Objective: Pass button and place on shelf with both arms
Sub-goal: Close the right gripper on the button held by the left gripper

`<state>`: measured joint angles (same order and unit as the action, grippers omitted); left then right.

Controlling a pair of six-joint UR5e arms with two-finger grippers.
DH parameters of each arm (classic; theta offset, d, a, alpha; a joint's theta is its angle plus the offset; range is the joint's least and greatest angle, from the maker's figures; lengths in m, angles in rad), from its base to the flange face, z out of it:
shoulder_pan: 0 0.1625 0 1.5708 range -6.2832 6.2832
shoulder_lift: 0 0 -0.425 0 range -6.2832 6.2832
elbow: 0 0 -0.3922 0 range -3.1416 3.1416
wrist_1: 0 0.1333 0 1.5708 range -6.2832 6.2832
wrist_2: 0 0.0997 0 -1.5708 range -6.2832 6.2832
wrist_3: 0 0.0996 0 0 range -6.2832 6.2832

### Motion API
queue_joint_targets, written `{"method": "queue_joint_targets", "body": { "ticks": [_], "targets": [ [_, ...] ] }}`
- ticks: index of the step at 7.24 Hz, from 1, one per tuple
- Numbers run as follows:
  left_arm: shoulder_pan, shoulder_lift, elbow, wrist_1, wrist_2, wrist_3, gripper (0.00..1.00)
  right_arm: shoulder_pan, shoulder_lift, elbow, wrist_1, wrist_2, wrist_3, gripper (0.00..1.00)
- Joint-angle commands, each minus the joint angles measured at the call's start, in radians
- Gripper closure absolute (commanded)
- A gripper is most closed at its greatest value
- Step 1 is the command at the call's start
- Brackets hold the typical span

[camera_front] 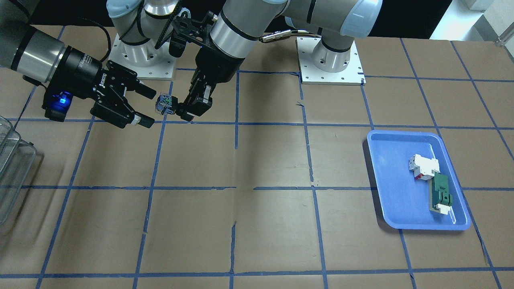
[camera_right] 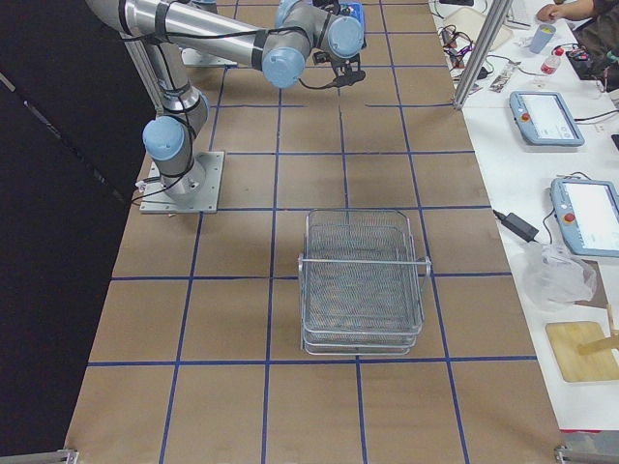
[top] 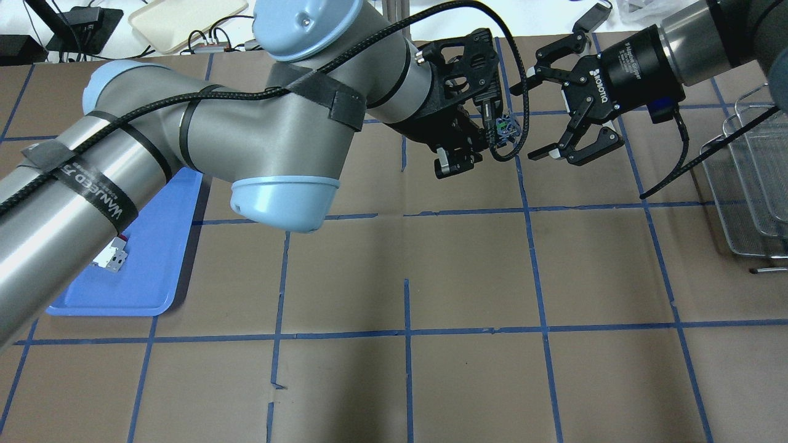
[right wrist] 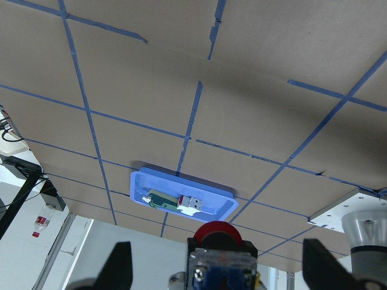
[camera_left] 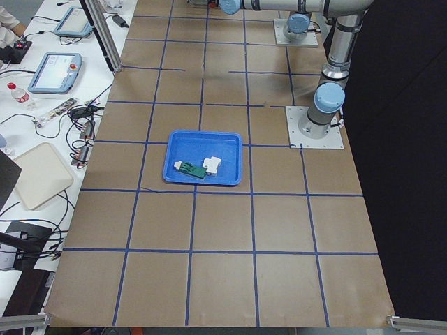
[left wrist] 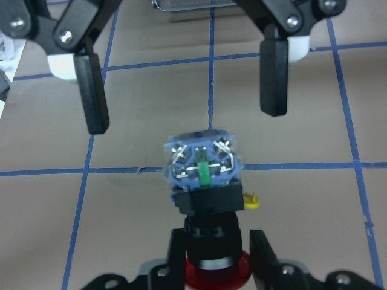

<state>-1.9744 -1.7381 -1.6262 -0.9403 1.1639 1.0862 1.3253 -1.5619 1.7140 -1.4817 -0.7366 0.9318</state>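
Aloft: red-capped, black-barrelled, blue-grey-based button (left wrist: 204,175) clamped by left end effector (left wrist: 216,251); right end effector (camera_front: 149,106) spread.

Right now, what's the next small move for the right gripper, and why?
Probably ease the right gripper forward around the button: its fingers are open and short of the blue-grey base, which the left gripper holds out by the cap end.

Bright, even light is falling from above on the table (camera_front: 273,233). Soft shadows are pooling under the left arm (camera_front: 241,28) near the table's robot-side edge and beside the tray (camera_front: 395,192). A blue lamp is glowing on the right gripper (camera_front: 147,107). The red cap of the button (left wrist: 202,175) is blurring in the left wrist view.
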Motion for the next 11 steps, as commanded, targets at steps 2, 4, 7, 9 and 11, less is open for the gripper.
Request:
{"method": "queue_joint_targets", "body": {
  "ticks": [2, 4, 7, 9, 11],
  "targets": [
    [0.000, 0.000, 0.002, 0.000, 0.000, 0.000, 1.00, 0.009, 0.000, 0.004, -0.003, 0.071, -0.008, 0.00],
    [0.000, 0.003, 0.006, -0.002, 0.000, 0.000, 1.00, 0.012, 0.000, 0.004, -0.003, 0.071, 0.002, 0.00],
    [0.000, 0.002, 0.006, -0.002, 0.002, 0.000, 1.00, 0.045, 0.016, 0.004, 0.001, 0.071, 0.007, 0.00],
    [0.002, 0.002, 0.006, -0.002, 0.000, 0.000, 1.00, 0.045, 0.017, 0.004, 0.004, 0.066, 0.007, 0.04],
    [0.002, 0.000, 0.006, -0.002, 0.000, 0.000, 1.00, 0.045, 0.019, 0.003, 0.011, 0.063, 0.007, 0.17]
  ]
}}
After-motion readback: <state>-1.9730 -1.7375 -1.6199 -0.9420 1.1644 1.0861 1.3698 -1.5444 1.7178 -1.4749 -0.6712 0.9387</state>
